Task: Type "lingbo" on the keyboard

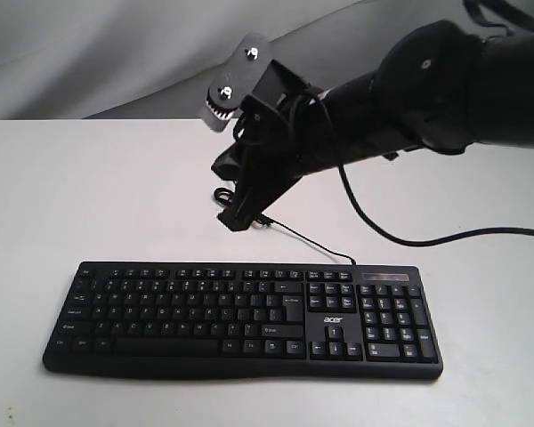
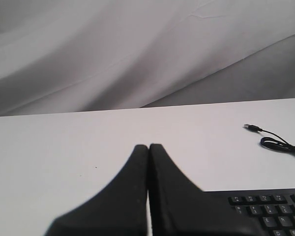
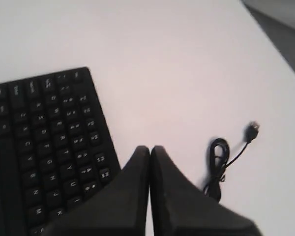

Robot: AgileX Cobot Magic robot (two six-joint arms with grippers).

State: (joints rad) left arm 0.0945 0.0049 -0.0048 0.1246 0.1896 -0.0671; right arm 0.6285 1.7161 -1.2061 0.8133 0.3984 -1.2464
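Right gripper (image 1: 235, 219) is hovering, pinched closed on nothing, just past the far edge of the keyboard (image 1: 205, 316), which is lying left-to-right along the near side; left gripper (image 2: 148, 146) is pinched closed too.

Keyboard (image 1: 240, 316) on table (image 1: 71, 196); cable (image 1: 311, 241) behind it, coil apparently under arm (image 1: 383, 98).
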